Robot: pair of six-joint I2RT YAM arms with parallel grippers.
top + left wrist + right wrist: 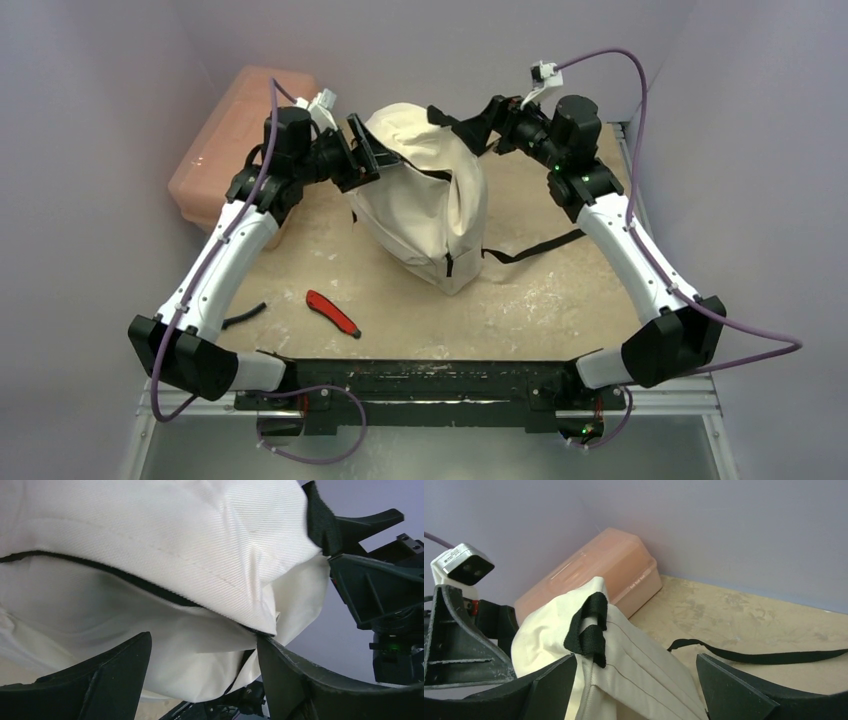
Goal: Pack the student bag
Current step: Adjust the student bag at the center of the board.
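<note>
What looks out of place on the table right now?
Nothing spilled or damaged. A red tool lies loose in front of the student bag, not yet packed, and one black strap trails across the table.

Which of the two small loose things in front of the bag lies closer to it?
The red tool with the black tip, nearer the bag; the thin black strip lies further left.

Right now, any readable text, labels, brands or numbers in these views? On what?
Nothing can be read.
"(illegible)": a short line of pale print on the lid edge of the pink box, seen in the right wrist view, too small and blurred to read.
No text shows on the student bag or the red knife.
</note>
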